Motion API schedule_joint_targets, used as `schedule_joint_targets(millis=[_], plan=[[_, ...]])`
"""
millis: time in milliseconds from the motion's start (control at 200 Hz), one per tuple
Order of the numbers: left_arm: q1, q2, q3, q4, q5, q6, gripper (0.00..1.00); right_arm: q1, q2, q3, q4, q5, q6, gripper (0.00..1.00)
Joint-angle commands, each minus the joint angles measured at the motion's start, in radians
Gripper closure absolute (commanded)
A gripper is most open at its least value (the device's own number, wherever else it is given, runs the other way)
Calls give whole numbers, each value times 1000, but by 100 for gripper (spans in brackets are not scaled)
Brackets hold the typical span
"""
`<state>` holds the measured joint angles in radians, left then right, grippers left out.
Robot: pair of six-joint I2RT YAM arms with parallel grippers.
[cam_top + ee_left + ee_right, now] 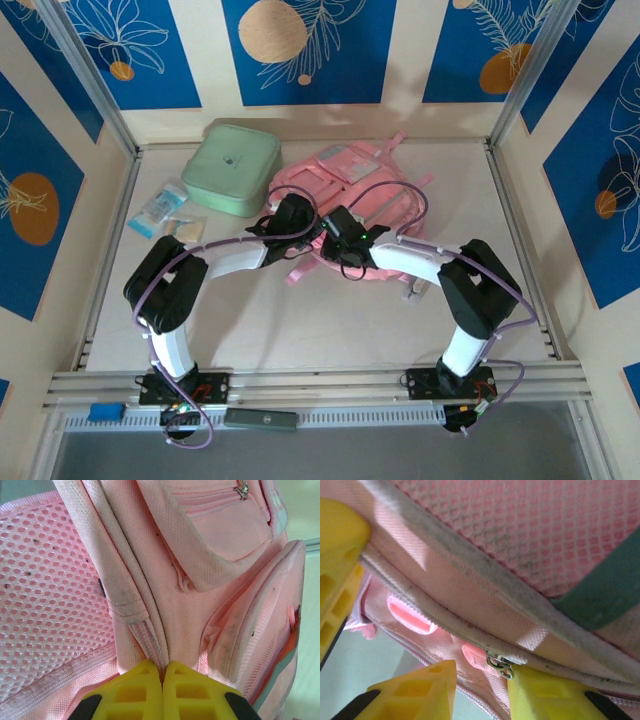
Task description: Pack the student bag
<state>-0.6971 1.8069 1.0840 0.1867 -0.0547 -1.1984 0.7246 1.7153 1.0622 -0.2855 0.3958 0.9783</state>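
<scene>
At the far left of the bench (pixel 300 320) lie two small clear packets (pixel 163 208), one with blue print and one with something pale inside. Just beyond them to the right sits a mint green square zip case (pixel 232 168). The student bag (pixel 340 170) lies flat just beside that case, around the middle of the bench toward its far edge, with both arms reaching in over its near side. The left pincer (pixel 162 674) meets the bag's left part. Seen from its wrist, its yellow fingers (pixel 135 690) are pressed together on a raised seam of pink fabric, with pink mesh (pixel 50 595) to the left of the pinch and a zipped pocket to the right. The right pincer (pixel 480 682) is at the bag's near edge just right of the left one. Its jaws stand partly parted, and a metal zip pull (pixel 501 666) hangs against the inner edge of the right-hand finger (pixel 545 692). A teal strip (pixel 600 600) crosses the mesh above.
</scene>
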Motion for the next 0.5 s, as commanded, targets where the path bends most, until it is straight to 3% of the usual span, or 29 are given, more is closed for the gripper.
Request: schedule_joint_targets(millis=[0,195,495], plan=[[-18,-59,15,82,16,23,100,8,-12,12,-22,66,73,67],[-17,-55,26,71,15,27,100,24,-80,-71,-47,52,207,65],[-21,-54,23,77,17,20,100,-31,33,21,-2,-15,218,65]])
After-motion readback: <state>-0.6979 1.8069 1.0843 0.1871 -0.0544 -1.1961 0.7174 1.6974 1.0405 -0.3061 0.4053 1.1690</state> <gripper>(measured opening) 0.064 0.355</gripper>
